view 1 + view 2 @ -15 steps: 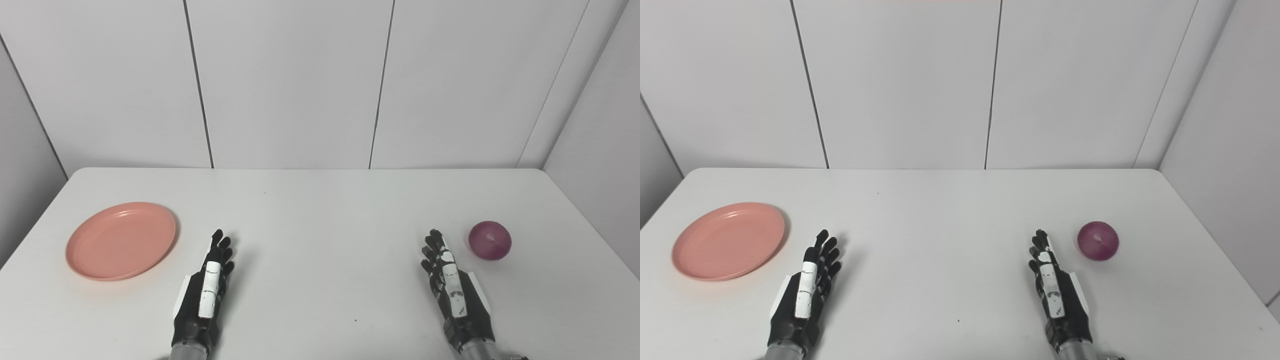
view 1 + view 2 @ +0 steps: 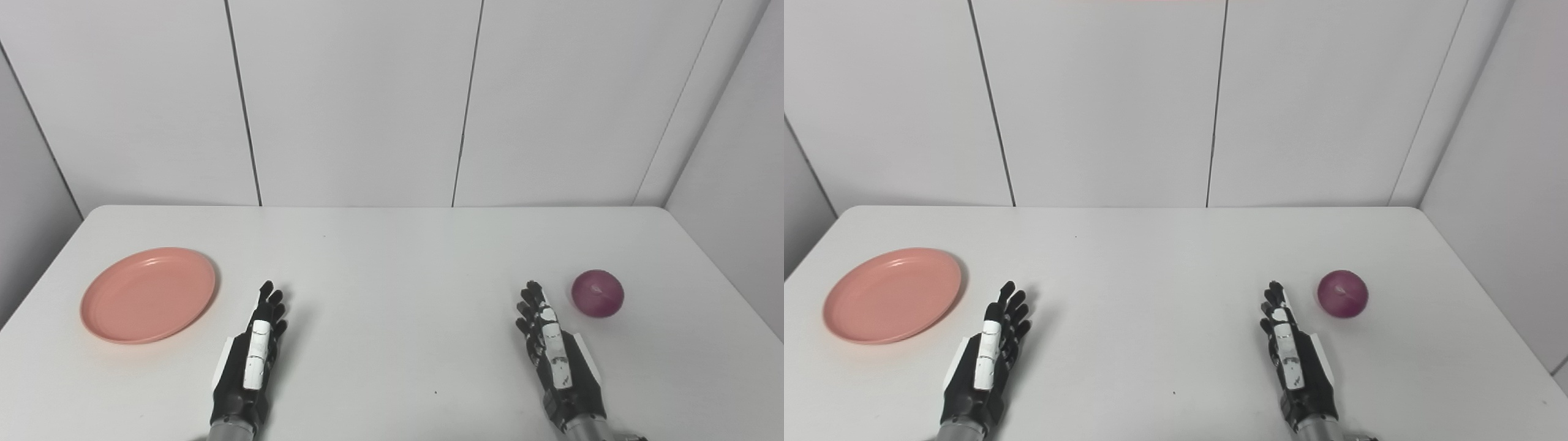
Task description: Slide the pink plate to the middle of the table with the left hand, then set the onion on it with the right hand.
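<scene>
Almost nothing differs from half a second ago. Both hands lie where they were, and only the onion (image 2: 598, 293) has shifted a touch, rolling slightly toward the far side of the table (image 2: 392, 257) and toward the right hand (image 2: 554, 352). It sits beside that hand's fingertips, on its outer side, not touching it. The right hand lies flat, fingers extended and close together, holding nothing. The left hand (image 2: 251, 358) lies the same way, empty. The plate (image 2: 149, 294) sits near it, on its outer side and slightly ahead, apart from the fingers. My judgement is that the task has not begun: the plate is not yet in the middle, and the onion looks liable to roll.
</scene>
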`<state>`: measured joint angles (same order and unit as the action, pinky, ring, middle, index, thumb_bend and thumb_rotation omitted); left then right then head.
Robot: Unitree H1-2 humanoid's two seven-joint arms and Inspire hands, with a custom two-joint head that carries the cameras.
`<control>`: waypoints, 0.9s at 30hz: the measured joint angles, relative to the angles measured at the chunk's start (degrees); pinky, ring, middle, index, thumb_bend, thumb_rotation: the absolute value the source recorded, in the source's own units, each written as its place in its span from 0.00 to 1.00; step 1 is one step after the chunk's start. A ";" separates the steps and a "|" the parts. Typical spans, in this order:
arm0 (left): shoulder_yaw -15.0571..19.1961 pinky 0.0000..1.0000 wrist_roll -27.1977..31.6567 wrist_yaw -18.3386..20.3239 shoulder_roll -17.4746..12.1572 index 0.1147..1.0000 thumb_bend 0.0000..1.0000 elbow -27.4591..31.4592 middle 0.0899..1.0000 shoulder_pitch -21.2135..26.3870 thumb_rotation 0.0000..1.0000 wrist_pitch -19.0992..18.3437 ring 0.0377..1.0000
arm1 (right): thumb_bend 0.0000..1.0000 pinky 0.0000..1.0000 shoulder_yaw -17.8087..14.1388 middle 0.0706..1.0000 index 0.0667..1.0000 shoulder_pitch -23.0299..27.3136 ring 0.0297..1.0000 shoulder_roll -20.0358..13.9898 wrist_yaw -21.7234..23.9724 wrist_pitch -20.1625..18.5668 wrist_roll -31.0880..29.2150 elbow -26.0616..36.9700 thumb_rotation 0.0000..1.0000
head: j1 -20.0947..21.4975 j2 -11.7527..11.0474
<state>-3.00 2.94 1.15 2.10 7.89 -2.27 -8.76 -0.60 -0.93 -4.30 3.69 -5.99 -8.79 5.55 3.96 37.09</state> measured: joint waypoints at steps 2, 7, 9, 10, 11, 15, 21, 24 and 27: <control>0.00 1.00 0.00 0.00 0.00 1.00 0.82 0.00 1.00 0.00 1.00 0.00 1.00 | 0.95 1.00 0.00 1.00 0.99 0.00 1.00 0.00 0.00 0.00 -0.03 0.00 1.00 | 0.00 0.00; 0.01 1.00 0.00 0.00 0.00 1.00 0.83 0.00 1.00 0.00 1.00 0.00 1.00 | 0.94 1.00 -0.03 1.00 0.99 0.00 1.00 0.01 0.00 0.00 -0.26 0.00 1.00 | 0.00 0.00; 0.00 1.00 0.00 -0.01 0.00 1.00 0.83 0.00 1.00 0.00 1.00 0.01 1.00 | 0.94 1.00 -0.07 1.00 0.99 0.00 1.00 0.01 0.00 0.00 -0.73 0.00 1.00 | 0.00 0.00; 0.00 1.00 0.00 -0.01 0.00 1.00 0.83 0.00 1.00 0.00 1.00 0.01 1.00 | 0.95 1.00 -0.08 1.00 1.00 0.00 1.00 0.01 0.00 0.00 -0.98 -0.01 1.00 | -0.09 0.00; 0.00 1.00 0.00 -0.02 0.00 1.00 0.83 0.00 1.00 0.00 1.00 0.02 1.00 | 0.95 1.00 -0.06 1.00 1.00 -0.01 1.00 -0.01 0.01 0.00 -1.07 -0.01 1.00 | -0.09 0.00; 0.02 1.00 0.00 -0.03 0.01 1.00 0.83 0.00 1.00 -0.01 1.00 0.11 1.00 | 0.95 1.00 0.04 1.00 1.00 -0.01 1.00 -0.23 0.18 0.00 -1.15 -0.01 1.00 | -0.26 0.09; 0.00 1.00 -0.01 -0.09 0.24 1.00 0.83 -0.01 1.00 -0.02 1.00 0.31 1.00 | 0.94 1.00 0.02 1.00 0.99 -0.01 1.00 -0.36 0.49 0.00 -1.44 -0.02 1.00 | -1.31 -0.26; -0.12 1.00 -0.02 -0.19 0.36 1.00 0.82 -0.01 1.00 -0.03 1.00 0.32 1.00 | 0.93 1.00 -0.01 1.00 0.99 -0.01 1.00 -0.58 0.66 0.00 -1.78 -0.06 1.00 | -2.37 -0.62; -0.45 1.00 -0.51 -0.31 0.44 1.00 0.82 -0.01 1.00 -0.05 1.00 0.32 1.00 | 0.92 1.00 -0.13 1.00 0.99 -0.01 1.00 -0.85 0.81 0.01 -2.28 -0.15 1.00 | -5.43 -1.66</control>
<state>-3.45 2.44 0.83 2.54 7.88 -2.32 -8.44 -0.73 -0.93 -5.16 4.51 -5.98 -11.06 5.40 -1.48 35.43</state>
